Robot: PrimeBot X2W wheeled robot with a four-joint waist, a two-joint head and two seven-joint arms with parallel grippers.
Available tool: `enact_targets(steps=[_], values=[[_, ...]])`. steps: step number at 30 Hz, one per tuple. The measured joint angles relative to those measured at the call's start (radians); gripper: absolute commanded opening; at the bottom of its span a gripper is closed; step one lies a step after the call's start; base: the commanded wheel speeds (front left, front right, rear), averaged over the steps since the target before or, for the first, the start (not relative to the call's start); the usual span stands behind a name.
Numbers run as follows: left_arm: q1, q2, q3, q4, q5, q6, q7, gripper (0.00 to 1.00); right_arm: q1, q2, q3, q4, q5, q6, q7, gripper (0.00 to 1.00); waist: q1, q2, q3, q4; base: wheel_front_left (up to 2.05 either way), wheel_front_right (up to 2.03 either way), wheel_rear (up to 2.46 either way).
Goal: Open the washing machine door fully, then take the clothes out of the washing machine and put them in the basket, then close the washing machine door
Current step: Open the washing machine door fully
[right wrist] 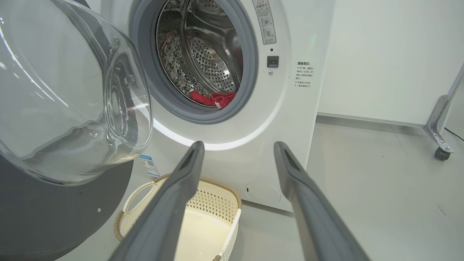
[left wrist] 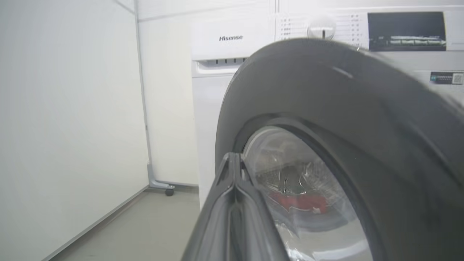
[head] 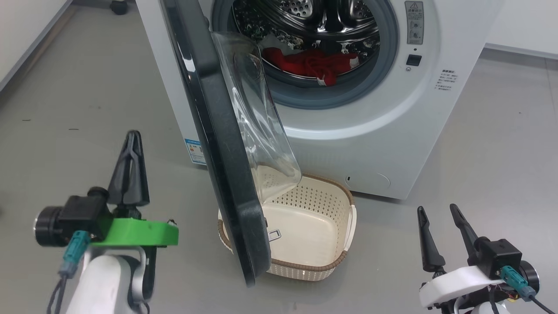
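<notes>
The door (head: 213,144) stands half open over the basket (head: 331,261), and the clenched, empty left claw (head: 132,135) sits near its outer face. The right claw (head: 437,208) hangs released. Red clothes (head: 314,63) lie inside the washing machine (head: 392,144); the left wrist view shows them through the door's glass.

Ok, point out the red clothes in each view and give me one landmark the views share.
Head view: red clothes at top centre, low in the drum, right of the washing machine door.
Left wrist view: lower centre-right, blurred behind the door's glass.
Right wrist view: just above centre, at the drum's lower edge.
Shared landmark: that door's black rim.
</notes>
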Motion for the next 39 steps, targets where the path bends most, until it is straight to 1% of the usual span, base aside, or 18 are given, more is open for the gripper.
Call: enact_targets(steps=[4, 8, 19, 22, 29, 34, 39], values=[[-0.026, -0.001, 0.017, -0.116, 0.030, 0.000, -0.004, 0.00, 0.000, 0.005, -0.007, 0.001, -0.007, 0.006, 0.000, 1.00, 0.0000, 0.0000, 0.000, 0.001, 0.00, 0.00, 0.00], [-0.038, -0.003, 0.009, -0.225, 0.041, -0.002, -0.005, 0.00, 0.001, 0.009, -0.012, 0.001, -0.012, 0.014, 0.000, 1.00, 0.0000, 0.0000, 0.002, 0.002, 0.00, 0.00, 0.00], [-0.036, -0.007, -0.112, -0.431, 0.027, -0.058, -0.005, 0.00, 0.001, 0.018, -0.024, 0.001, -0.023, 0.028, 0.000, 1.00, 0.0000, 0.0000, 0.016, 0.000, 0.00, 0.00, 0.00], [-0.025, -0.007, -0.166, -0.460, 0.009, -0.075, -0.005, 0.00, 0.000, 0.020, -0.033, 0.002, -0.025, 0.032, 0.000, 1.00, 0.0000, 0.0000, 0.021, 0.001, 0.00, 0.00, 0.00], [0.034, -0.007, -0.289, -0.481, -0.041, -0.114, 0.002, 0.00, 0.000, 0.026, -0.037, 0.009, -0.040, 0.040, 0.000, 1.00, 0.0000, 0.0000, 0.028, 0.003, 0.00, 0.00, 0.00], [0.072, -0.007, -0.366, -0.476, -0.069, -0.132, 0.054, 0.00, 0.000, 0.031, -0.039, 0.015, -0.041, 0.045, 0.000, 1.00, 0.0000, 0.0000, 0.032, 0.003, 0.00, 0.00, 0.00], [0.110, -0.005, -0.430, -0.439, -0.094, -0.135, 0.121, 0.00, -0.001, 0.033, -0.043, 0.019, -0.049, 0.052, 0.000, 1.00, 0.0000, 0.0000, 0.040, 0.001, 0.00, 0.00, 0.00]])
